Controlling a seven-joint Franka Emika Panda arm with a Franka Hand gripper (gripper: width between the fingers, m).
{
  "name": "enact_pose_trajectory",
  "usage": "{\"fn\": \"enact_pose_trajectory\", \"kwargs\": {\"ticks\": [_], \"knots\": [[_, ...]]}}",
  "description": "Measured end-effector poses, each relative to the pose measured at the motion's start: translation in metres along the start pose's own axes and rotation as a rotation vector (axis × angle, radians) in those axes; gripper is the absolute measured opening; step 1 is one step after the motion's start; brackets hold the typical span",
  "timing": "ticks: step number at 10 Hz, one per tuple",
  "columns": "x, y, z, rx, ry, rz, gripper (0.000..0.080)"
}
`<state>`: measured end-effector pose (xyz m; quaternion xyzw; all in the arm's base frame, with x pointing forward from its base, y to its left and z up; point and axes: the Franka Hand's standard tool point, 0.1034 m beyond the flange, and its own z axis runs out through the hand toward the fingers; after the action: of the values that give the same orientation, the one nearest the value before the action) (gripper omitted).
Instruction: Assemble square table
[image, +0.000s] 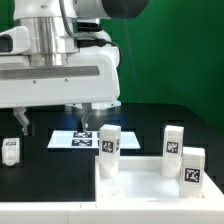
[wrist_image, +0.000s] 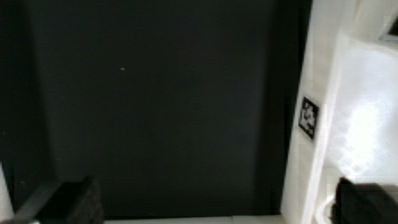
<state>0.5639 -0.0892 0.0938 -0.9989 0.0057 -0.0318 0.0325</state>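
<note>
The white square slab (image: 140, 187) of the square table lies at the front of the black table. Three white legs with black-and-white tags stand upright on it: one at the exterior view's left (image: 108, 150), one further back (image: 173, 140), one at the right (image: 193, 166). A fourth leg (image: 10, 151) lies loose on the table at the far left. My gripper (image: 87, 117) hangs left of the slab, above the bare black table, open and empty. In the wrist view the gripper (wrist_image: 217, 203) has its dark fingertips (wrist_image: 71, 201) wide apart over bare black table. A white tagged part (wrist_image: 313, 116) lies beside one fingertip; which part it is I cannot tell.
The large white robot body (image: 60, 60) fills the upper left of the exterior view. A green wall stands behind the table. A grey band (wrist_image: 196, 218), the table's edge, shows in the wrist view.
</note>
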Motion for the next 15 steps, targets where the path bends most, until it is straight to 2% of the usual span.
{"fn": "enact_pose_trajectory", "kwargs": {"ticks": [2,3,5,6,8,10,12,13,15], "knots": [[-0.002,0.002,0.001,-0.001,-0.003,-0.011,0.0648],[-0.016,0.019,0.005,-0.009,-0.023,-0.057,0.0648],[-0.042,0.055,0.011,-0.056,-0.040,-0.085,0.0648],[-0.055,0.061,0.018,-0.071,-0.032,-0.056,0.0648],[-0.051,0.059,0.016,-0.069,-0.040,-0.064,0.0648],[-0.054,0.061,0.018,-0.070,-0.046,-0.063,0.0648],[-0.082,0.079,0.027,-0.043,-0.121,-0.050,0.0648],[-0.090,0.083,0.032,-0.041,-0.142,-0.019,0.0648],[-0.087,0.081,0.032,-0.042,-0.138,-0.025,0.0648]]}}
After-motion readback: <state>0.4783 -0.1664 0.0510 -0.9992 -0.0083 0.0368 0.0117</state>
